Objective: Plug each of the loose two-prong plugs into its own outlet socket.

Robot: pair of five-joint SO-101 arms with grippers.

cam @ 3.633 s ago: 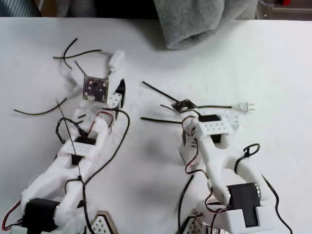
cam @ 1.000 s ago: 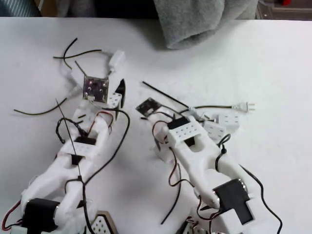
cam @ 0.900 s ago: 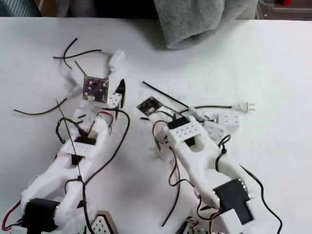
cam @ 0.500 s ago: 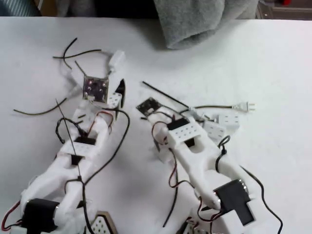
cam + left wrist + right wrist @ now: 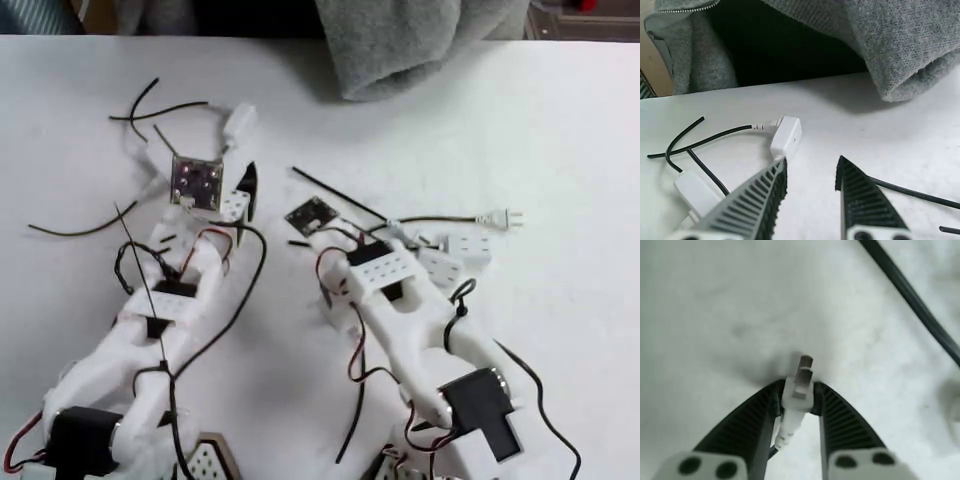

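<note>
Plug (image 5: 796,396) in right gripper (image 5: 799,386)

The right gripper (image 5: 798,391) has its ribbed black jaws closed on a white two-prong plug (image 5: 799,380) (prongs pointing away from the camera), close to the white surface (image 5: 715,300); a black cable (image 5: 912,297) lies farther off
</note>
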